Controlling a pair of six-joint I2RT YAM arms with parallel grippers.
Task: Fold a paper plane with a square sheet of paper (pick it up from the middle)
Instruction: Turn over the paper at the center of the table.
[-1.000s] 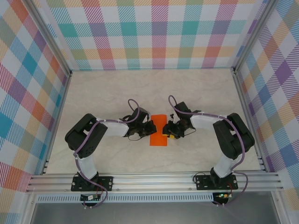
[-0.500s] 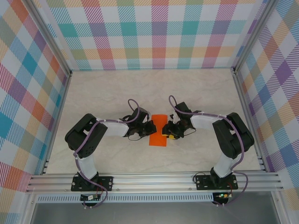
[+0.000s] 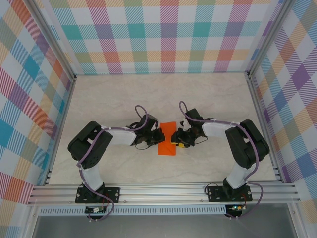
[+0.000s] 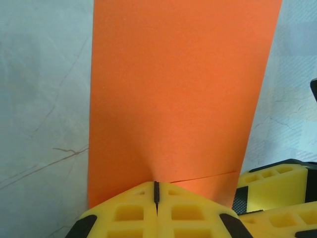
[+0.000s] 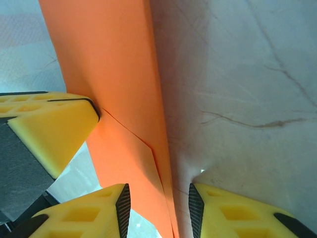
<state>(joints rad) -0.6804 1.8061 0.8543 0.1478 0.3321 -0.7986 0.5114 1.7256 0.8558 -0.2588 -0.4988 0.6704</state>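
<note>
The square sheet of paper (image 3: 167, 143) is bright orange and folded into a narrow flat strip between the two arms at the table's middle. My left gripper (image 3: 160, 135) is over its left edge. In the left wrist view the yellow fingers (image 4: 124, 213) are shut, and the left gripper (image 4: 156, 185) presses on the middle of the sheet (image 4: 178, 89), which dimples at the tip. My right gripper (image 3: 174, 139) is at the right edge. In the right wrist view the right gripper (image 5: 158, 189) is open, and the edge of the sheet (image 5: 119, 74) runs between the pads without being clamped.
The marble-patterned table (image 3: 163, 99) is walled by plaid panels on three sides, with an aluminium rail (image 3: 163, 191) at the near edge. The two grippers are close together. The right gripper's fingers (image 4: 277, 181) show in the left wrist view, and the left finger (image 5: 49, 129) in the right one.
</note>
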